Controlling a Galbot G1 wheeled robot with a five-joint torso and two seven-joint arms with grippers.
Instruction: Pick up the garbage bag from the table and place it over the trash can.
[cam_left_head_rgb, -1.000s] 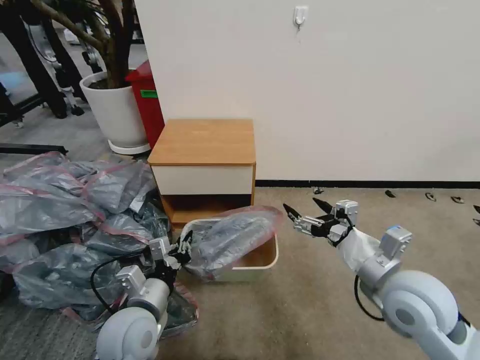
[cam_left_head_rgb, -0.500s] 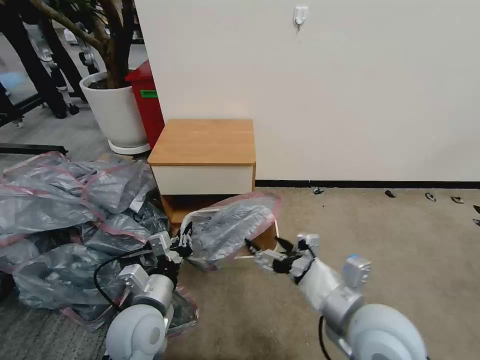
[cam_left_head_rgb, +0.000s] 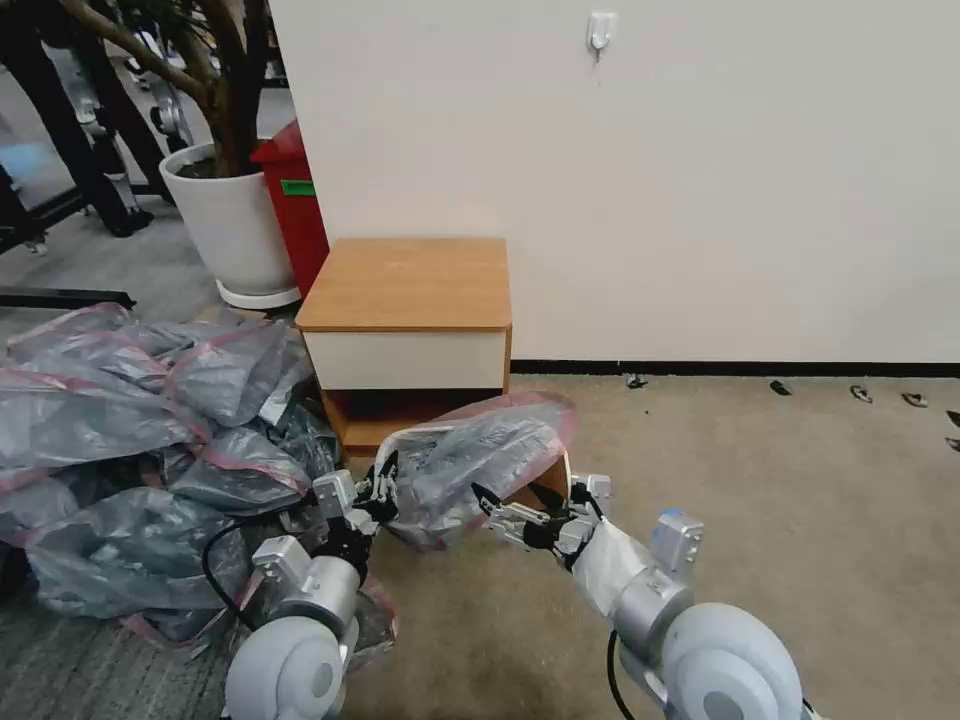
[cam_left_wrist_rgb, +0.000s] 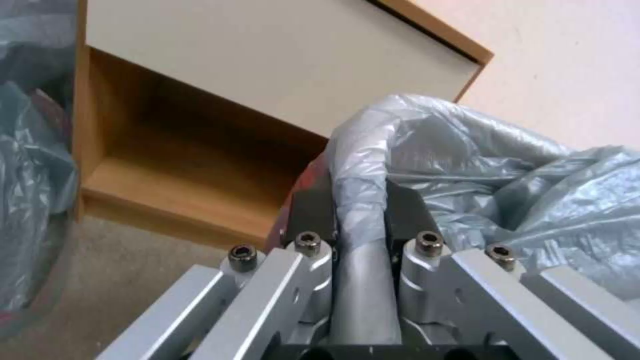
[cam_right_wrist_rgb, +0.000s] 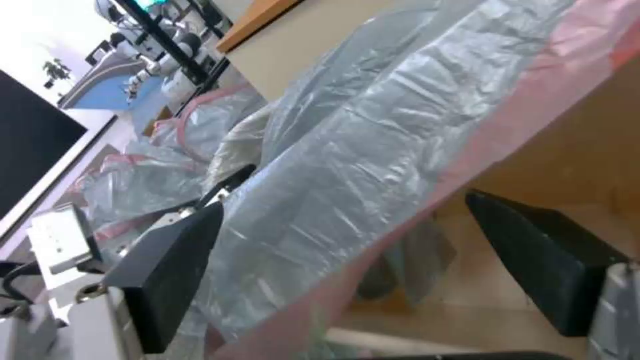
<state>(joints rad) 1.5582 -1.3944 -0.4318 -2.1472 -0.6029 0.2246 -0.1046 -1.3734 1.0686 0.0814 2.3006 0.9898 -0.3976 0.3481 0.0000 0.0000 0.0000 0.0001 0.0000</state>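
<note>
While its two dark fingers (cam_left_wrist_rgb: 400, 210) press together on the trash can's rim through the garbage bag (cam_left_head_rgb: 470, 460), the left gripper (cam_left_head_rgb: 383, 487) sits low at the bag's left end, just in front of the table (cam_left_head_rgb: 405, 285). Seen from the left wrist, the grey plastic (cam_left_wrist_rgb: 467, 165) bulges up out of that pinch and spreads away from the gripper, with the table's open lower shelf (cam_left_wrist_rgb: 173, 165) and white drawer front (cam_left_wrist_rgb: 267, 65) just beyond it.

To the right of that pinch, the right gripper (cam_left_head_rgb: 508, 497) has its jaws spread wide, one black finger (cam_right_wrist_rgb: 173, 265) lying against the bag's grey face and the other (cam_right_wrist_rgb: 547, 260) on the far side of the pink-red band (cam_right_wrist_rgb: 507, 135), so the rim hangs between them without being clamped.

Beyond both grippers the bag is draped across the trash can (cam_left_head_rgb: 553, 480), whose cream wall peeks out just behind the right gripper; how far the rim goes round the can cannot be told. Left of the left gripper, a heap of similar grey bags (cam_left_head_rgb: 120, 440) lies on the carpet. Farther back stand a red bin (cam_left_head_rgb: 295, 200) and a white plant pot (cam_left_head_rgb: 230, 225) by the wall.
</note>
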